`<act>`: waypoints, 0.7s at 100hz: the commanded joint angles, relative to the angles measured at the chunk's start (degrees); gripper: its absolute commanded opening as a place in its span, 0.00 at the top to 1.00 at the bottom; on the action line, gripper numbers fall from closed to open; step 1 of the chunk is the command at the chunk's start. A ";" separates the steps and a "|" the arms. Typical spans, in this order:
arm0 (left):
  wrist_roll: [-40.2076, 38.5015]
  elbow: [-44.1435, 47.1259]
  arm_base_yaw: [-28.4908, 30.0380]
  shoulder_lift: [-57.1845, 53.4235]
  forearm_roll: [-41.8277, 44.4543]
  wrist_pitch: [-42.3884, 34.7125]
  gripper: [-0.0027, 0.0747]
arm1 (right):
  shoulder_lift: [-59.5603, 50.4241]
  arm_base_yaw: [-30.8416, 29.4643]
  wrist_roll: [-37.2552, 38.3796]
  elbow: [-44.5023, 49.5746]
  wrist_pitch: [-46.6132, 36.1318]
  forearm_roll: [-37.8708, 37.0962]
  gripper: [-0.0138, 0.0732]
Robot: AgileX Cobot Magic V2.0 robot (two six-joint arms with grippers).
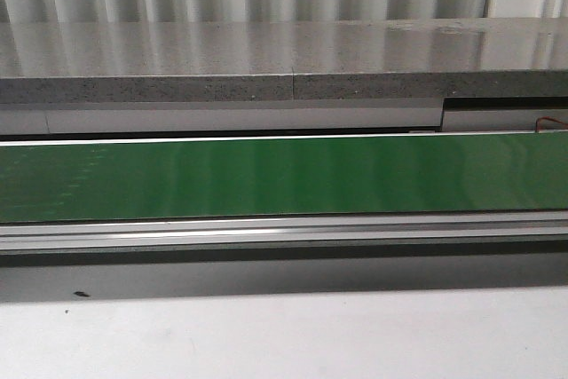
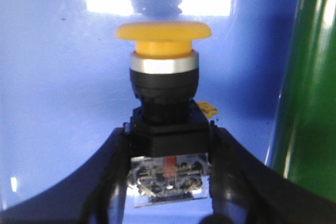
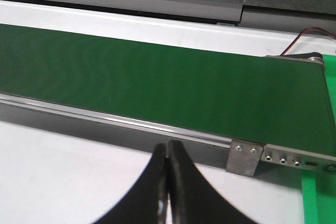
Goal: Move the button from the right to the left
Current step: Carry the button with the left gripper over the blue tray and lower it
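Observation:
In the left wrist view my left gripper point(image 2: 169, 153) is shut on the button point(image 2: 164, 77). Its black fingers point(image 2: 113, 171) press the two sides of the boxy contact block, and the round yellow cap points away from the wrist. Behind the button is a glossy blue surface point(image 2: 58, 77). A small yellow bit point(image 2: 208, 109) shows just past the block. In the right wrist view my right gripper point(image 3: 168, 148) is shut and empty, over the white table beside the conveyor's near rail. Neither gripper shows in the front view.
A green conveyor belt point(image 1: 284, 175) runs across the front view with a metal rail point(image 1: 284, 232) before it and a grey ledge point(image 1: 266, 64) behind. The belt's end point(image 3: 294, 98), a metal bracket point(image 3: 244, 157) and a green strip point(image 3: 310, 198) show in the right wrist view.

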 commanded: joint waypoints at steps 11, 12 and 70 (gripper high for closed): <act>-0.36 -1.60 0.15 0.81 -1.23 -1.95 0.94 | 0.52 0.11 -0.42 -1.32 -4.60 -0.71 0.92; -0.36 -1.60 0.15 0.97 -1.23 -1.95 0.92 | 0.52 0.11 -0.42 -1.32 -4.60 -0.71 0.92; -0.36 -4.57 0.15 -3.49 -4.37 -2.46 0.73 | 0.52 0.11 -0.42 -1.32 -4.60 -0.71 0.92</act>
